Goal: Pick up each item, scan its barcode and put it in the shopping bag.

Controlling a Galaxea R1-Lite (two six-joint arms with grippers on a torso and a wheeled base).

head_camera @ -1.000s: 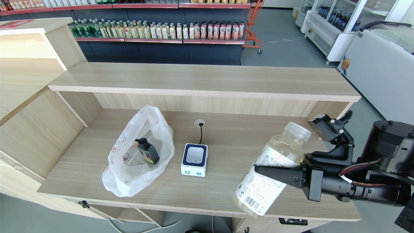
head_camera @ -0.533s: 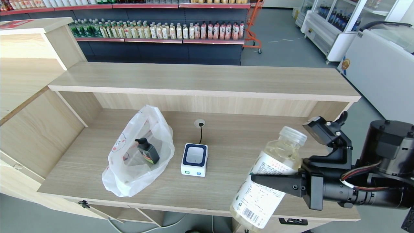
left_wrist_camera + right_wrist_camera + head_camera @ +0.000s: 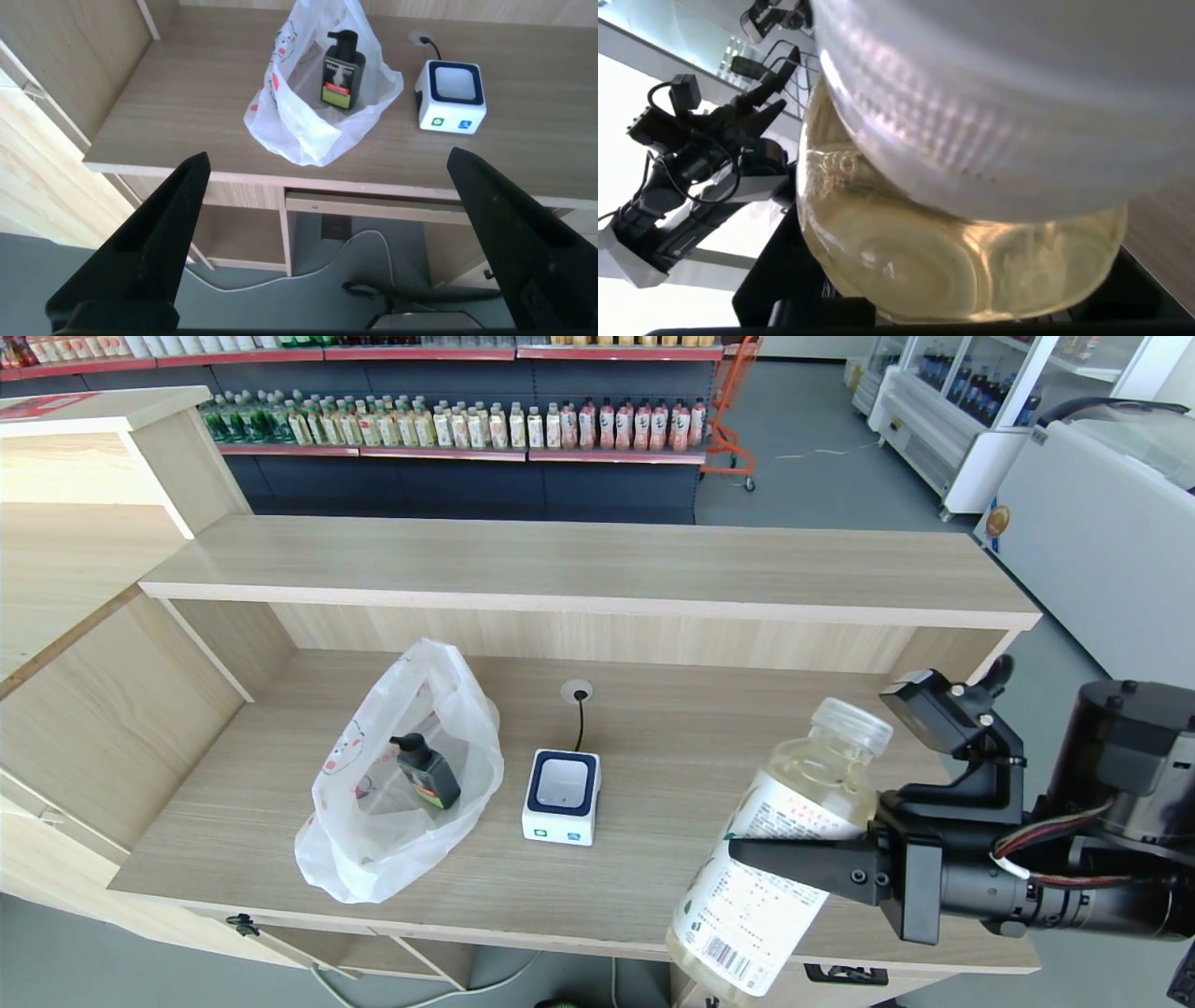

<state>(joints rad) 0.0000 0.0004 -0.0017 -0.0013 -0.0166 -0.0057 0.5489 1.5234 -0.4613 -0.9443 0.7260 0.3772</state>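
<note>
As right pincer [image 3: 761, 840] clamps bottle [image 3: 747, 907], left pincer [image 3: 327, 161] gapes

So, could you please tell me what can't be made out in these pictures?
- Bottle base: cut off by the head view's bottom edge.
- Its barcode: too small to read in the head view; in the right wrist view the cap blocks it.
- Print on the dispenser in the bag: too small in head and left wrist views.

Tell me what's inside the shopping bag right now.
One dark pump bottle with a black pump top sits in the shopping bag. The crumpled white plastic covers the bag's bottom and near side, so anything lying low there cannot be seen.
</note>
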